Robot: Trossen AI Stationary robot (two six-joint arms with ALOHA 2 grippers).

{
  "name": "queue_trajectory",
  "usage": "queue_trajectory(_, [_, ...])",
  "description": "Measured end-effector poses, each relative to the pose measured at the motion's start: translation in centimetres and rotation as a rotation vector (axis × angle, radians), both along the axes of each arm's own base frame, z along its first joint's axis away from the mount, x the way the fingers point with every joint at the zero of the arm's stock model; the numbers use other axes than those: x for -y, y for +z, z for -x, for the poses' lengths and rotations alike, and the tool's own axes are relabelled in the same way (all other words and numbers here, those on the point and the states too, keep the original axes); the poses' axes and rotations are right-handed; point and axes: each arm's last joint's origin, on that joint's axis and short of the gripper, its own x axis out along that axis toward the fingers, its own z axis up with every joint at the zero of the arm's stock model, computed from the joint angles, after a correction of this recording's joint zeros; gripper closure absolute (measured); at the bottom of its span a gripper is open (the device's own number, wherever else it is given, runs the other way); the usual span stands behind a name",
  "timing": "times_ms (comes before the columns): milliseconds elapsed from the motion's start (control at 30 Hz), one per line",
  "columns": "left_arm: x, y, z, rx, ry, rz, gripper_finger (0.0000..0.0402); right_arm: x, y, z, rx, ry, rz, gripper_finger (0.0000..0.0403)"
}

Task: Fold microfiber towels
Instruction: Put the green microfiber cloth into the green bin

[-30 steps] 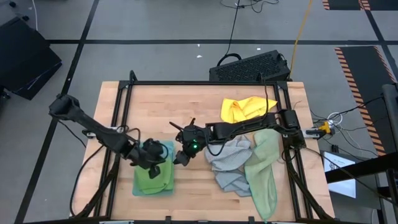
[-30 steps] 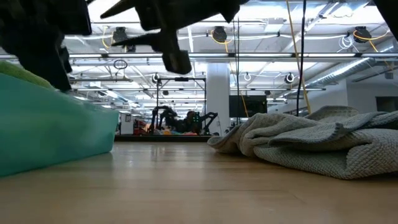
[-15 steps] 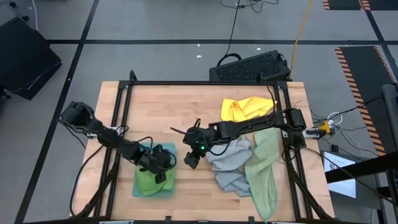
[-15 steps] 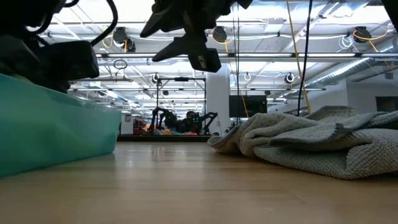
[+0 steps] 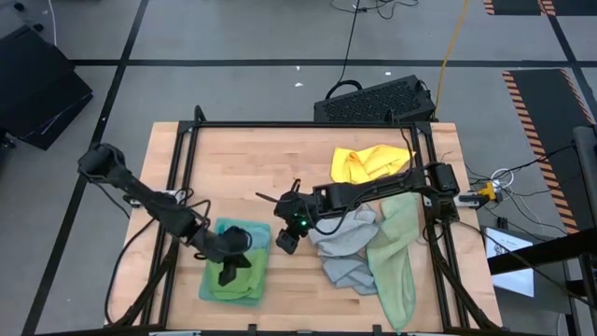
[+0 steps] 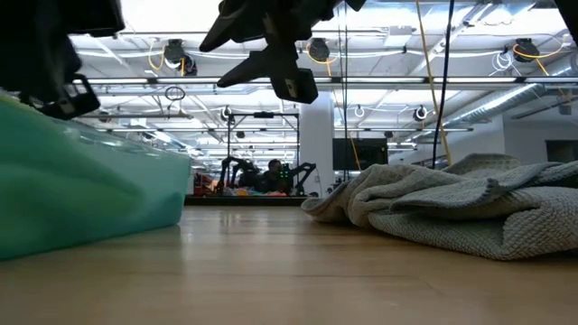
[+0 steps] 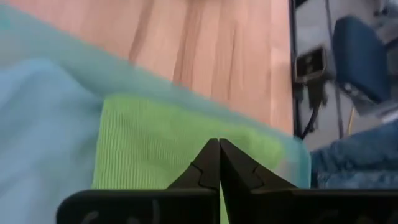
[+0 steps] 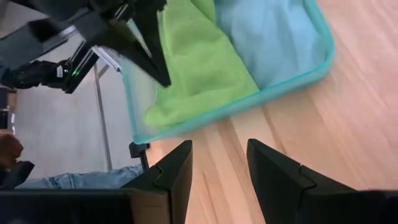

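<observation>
A stack of folded microfiber towels lies in a teal bin near the table's front left: a light blue one at the bottom, a bright green one (image 5: 233, 285) on top. My left gripper (image 5: 227, 272) is shut and points slanting down at the green towel (image 7: 161, 143). My right gripper (image 5: 286, 242) hangs open above bare wood just right of the stack, with nothing between its fingers (image 8: 219, 155). A grey towel (image 5: 343, 245), a pale sage one (image 5: 396, 257) and a yellow one (image 5: 368, 163) lie unfolded to the right. My left gripper holds its shut fingertips (image 7: 217, 149) right at the top of the bright green towel (image 8: 186, 68), slanting down from the table's left. I cannot tell whether they touch the cloth or hover just over it.
Black frame rails (image 5: 177, 159) run along the table's edges. A black perforated box (image 5: 378, 101) sits beyond the far edge. Bare wood (image 5: 270, 168) lies open across the far middle and between the stack and the grey towel (image 6: 452, 203).
My left gripper has moved toward the table's near edge across the stack, from the teal bin's far part to the green towel, and tipped further down. My right gripper has shifted a little toward the table's right and tipped, then kept still. The bin with the stack has shifted a little toward the table's near edge and right.
</observation>
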Motion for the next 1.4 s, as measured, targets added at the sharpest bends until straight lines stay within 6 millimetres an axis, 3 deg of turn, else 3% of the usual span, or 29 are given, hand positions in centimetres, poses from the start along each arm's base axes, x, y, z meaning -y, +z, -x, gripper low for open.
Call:
queue_trajectory(167, [1.4, -1.9, -0.3, -0.013, -0.056, -0.077, 0.0387, -0.5, -0.1, 0.1, 0.003, 0.002, 0.022, 0.0259])
queue_trajectory(367, [2.8, -4.3, -2.0, 0.016, -0.136, -0.046, 0.0381, -1.1, -1.5, 0.6, -0.034, 0.002, 0.010, 0.0259])
queue_trajectory(533, [3.1, -7.3, -2.6, -0.075, -0.138, -0.063, 0.0381, -1.8, -2.6, 1.2, -0.074, 0.012, 0.010, 0.0259])
queue_trajectory(600, [3.2, -7.6, -3.1, -0.059, -0.159, -0.019, 0.0381, -1.9, -2.9, 1.3, -0.084, 0.013, 0.009, 0.0259])
queue_trajectory(733, [2.7, -6.9, -3.7, -0.071, -0.176, 0.074, 0.0393, -2.3, -3.1, 1.5, -0.092, 0.016, 0.006, 0.0259])
queue_trajectory(867, [2.0, -4.2, -3.5, -0.051, -0.171, 0.184, 0.0396, -2.3, -3.0, 1.4, -0.084, 0.008, 0.000, 0.0259])
queue_trajectory(1033, [1.4, -0.7, -0.9, -0.060, -0.117, 0.167, 0.0397, -2.3, -2.8, 1.2, -0.055, 0.003, -0.007, 0.0259])
queue_trajectory(1233, [-0.5, -0.9, 3.8, -0.377, 0.057, -0.023, 0.0395, -2.3, -2.7, 1.0, -0.033, 0.001, -0.012, 0.0259])
queue_trajectory(1400, [-1.4, -1.0, 5.1, -0.471, 0.084, -0.102, 0.0397, -2.2, -2.7, 1.0, -0.029, 0.005, -0.005, 0.0259])
